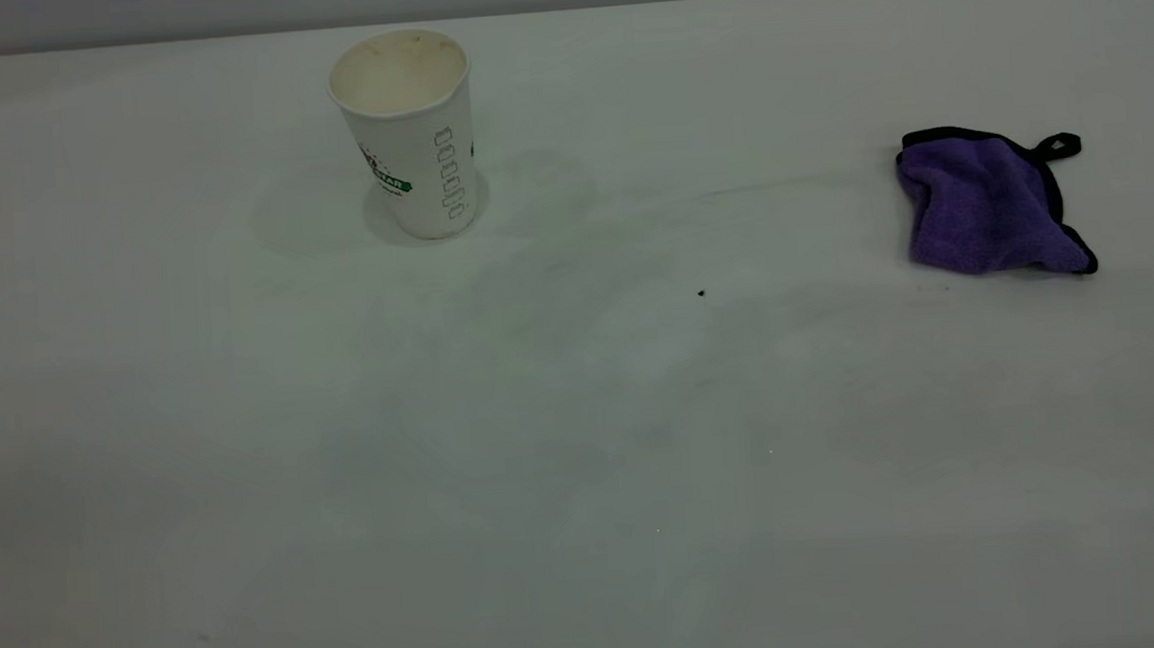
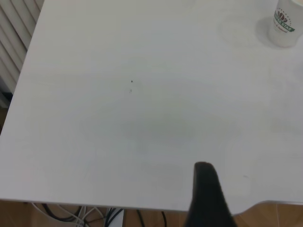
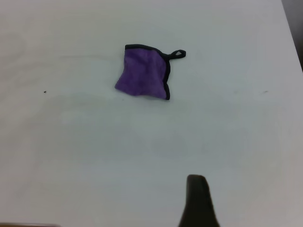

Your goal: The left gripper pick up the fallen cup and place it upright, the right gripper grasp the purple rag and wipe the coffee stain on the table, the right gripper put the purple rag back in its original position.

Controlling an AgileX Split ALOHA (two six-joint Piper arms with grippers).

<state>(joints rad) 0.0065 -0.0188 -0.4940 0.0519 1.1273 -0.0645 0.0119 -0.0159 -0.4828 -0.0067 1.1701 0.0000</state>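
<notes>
White-grey tabletop (image 1: 587,484), bare in the foreground. Each wrist view shows only one dark finger of its own gripper, left (image 2: 207,196) and right (image 3: 198,201), so their opening cannot be told. Well beyond the left finger the paper cup (image 1: 410,134) stands upright; well beyond the right, the purple rag (image 1: 990,204) lies crumpled, apparently returned. No coffee stain is visible, only a tiny black speck (image 1: 701,293).

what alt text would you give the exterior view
A white paper cup with a green band stands upright at the table's far left, and a crumpled purple rag lies at the right. A tiny black speck sits between them; no grippers show.
</notes>
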